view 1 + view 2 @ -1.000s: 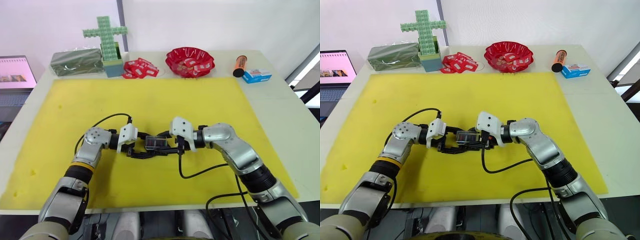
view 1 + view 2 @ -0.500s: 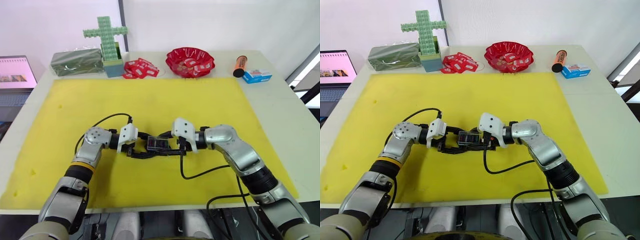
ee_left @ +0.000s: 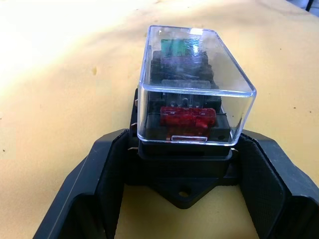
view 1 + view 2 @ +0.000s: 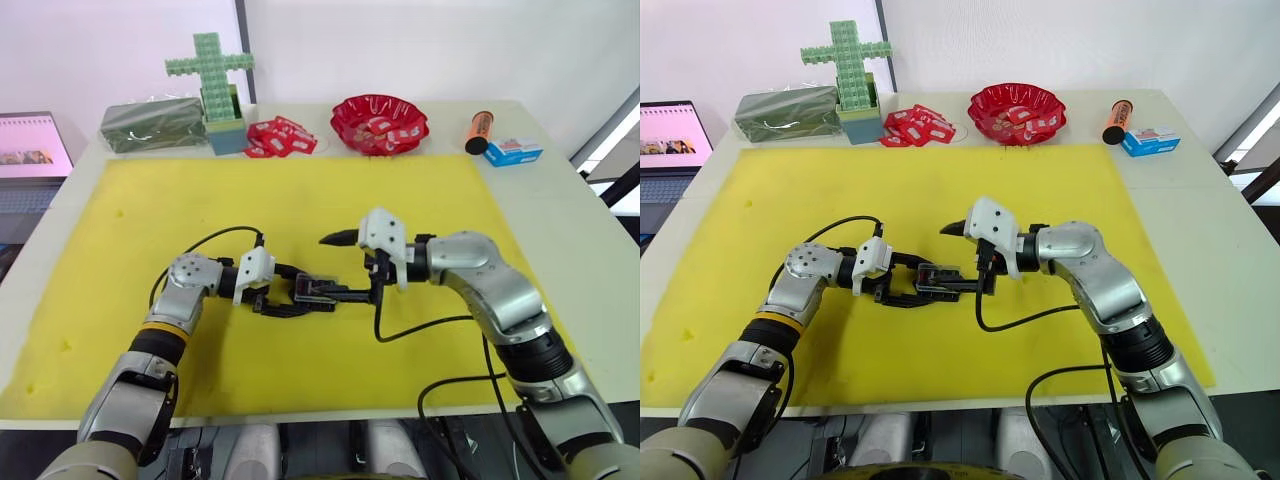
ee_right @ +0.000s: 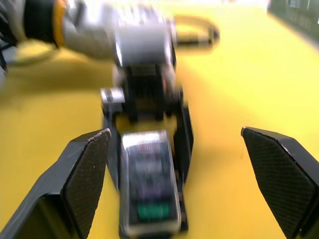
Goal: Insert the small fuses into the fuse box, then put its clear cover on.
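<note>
The fuse box (image 3: 182,174), a small black block, sits on the yellow mat (image 4: 300,200) near the middle front. My left gripper (image 4: 308,296) is shut on it, one black finger (image 3: 107,184) on each side of its base. The clear cover (image 3: 192,64) sits on top of the box. Through it show the small fuses: red (image 3: 188,115) nearest, then pale grey (image 3: 185,85), purple (image 3: 182,60) and green (image 3: 179,47). My right gripper (image 4: 338,266) hovers just right of the box, open wide, with nothing between its fingers (image 5: 84,174).
Along the table's back edge stand a dark green box (image 4: 152,124), a green brick cross (image 4: 210,75), red-and-white packets (image 4: 280,137), a red bowl (image 4: 380,122), an orange marker (image 4: 480,130) and a blue box (image 4: 514,152). A laptop (image 4: 30,145) sits off the far left.
My right gripper has opened, lifted and drawn back to the right from the fuse box. The cover stays on the box. The left gripper has not moved.
</note>
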Motion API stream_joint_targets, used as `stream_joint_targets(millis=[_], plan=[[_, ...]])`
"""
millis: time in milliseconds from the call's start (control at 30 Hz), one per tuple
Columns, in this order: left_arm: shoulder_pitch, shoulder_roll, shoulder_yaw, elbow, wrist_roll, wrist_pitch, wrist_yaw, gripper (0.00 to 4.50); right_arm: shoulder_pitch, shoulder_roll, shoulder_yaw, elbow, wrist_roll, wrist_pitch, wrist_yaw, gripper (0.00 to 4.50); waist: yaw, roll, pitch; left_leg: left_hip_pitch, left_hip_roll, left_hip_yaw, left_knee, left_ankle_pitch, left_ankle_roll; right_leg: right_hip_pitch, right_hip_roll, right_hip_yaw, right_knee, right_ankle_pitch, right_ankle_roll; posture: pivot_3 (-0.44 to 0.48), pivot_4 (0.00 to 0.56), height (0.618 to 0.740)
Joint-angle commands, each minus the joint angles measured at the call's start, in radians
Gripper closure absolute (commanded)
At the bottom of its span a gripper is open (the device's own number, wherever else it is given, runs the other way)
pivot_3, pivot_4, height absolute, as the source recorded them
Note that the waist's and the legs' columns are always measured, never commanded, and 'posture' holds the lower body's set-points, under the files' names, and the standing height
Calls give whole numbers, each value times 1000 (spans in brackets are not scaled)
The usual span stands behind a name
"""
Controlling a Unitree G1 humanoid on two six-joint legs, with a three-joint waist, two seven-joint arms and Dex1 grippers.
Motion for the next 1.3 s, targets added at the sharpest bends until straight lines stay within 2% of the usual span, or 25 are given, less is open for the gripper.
stream_joint_targets(millis=[33,367,400,533,600,733,800,900,1033,1300], plan=[[10,5,-12,16,27,2,0,1693,-20,-1,-20,-31,16,-22,0,653,0,0,0,0,0,0,0,0,0,0,0,0,0,0,0,0,150,740],[15,6,-17,-17,23,18,-1,1693,-12,13,17,-23,-1,-77,-2,4233,0,0,0,0,0,0,0,0,0,0,0,0,0,0,0,0,150,740],[15,6,-17,-18,23,19,-1,1693,-12,13,19,-22,-2,-78,-2,4469,0,0,0,0,0,0,0,0,0,0,0,0,0,0,0,0,150,740],[14,7,-18,-21,25,19,-1,1693,-12,21,35,-17,-9,-77,-5,4469,0,0,0,0,0,0,0,0,0,0,0,0,0,0,0,0,150,740],[12,7,-18,-25,23,23,-2,1693,-5,29,87,27,-56,-65,-18,4469,0,0,0,0,0,0,0,0,0,0,0,0,0,0,0,0,150,740],[11,3,-20,-33,23,31,-2,1693,13,75,185,229,-155,-74,-54,4469,-1,0,0,0,0,0,0,0,0,0,0,0,0,-1,-2,0,150,740],[12,2,-21,-37,23,34,-1,1693,8,88,218,359,-218,-140,-65,4469,-1,0,-1,2,0,1,0,0,0,1,0,0,0,-1,-1,0,150,740],[14,3,-21,-44,24,40,0,1693,3,108,208,460,-219,-151,-64,4469,-2,0,-3,9,0,1,-2,0,0,8,0,0,0,-2,-2,0,150,740],[20,7,-17,-55,24,46,3,1693,11,98,222,443,-208,-156,-14,4469,-2,0,-7,9,0,1,-2,0,0,8,0,0,0,-2,-3,0,150,740],[36,15,-15,-73,23,52,8,1693,30,112,187,378,-190,-191,-14,4469,-4,0,-8,9,0,1,-3,0,0,8,-1,0,-1,-2,-3,0,150,740]])
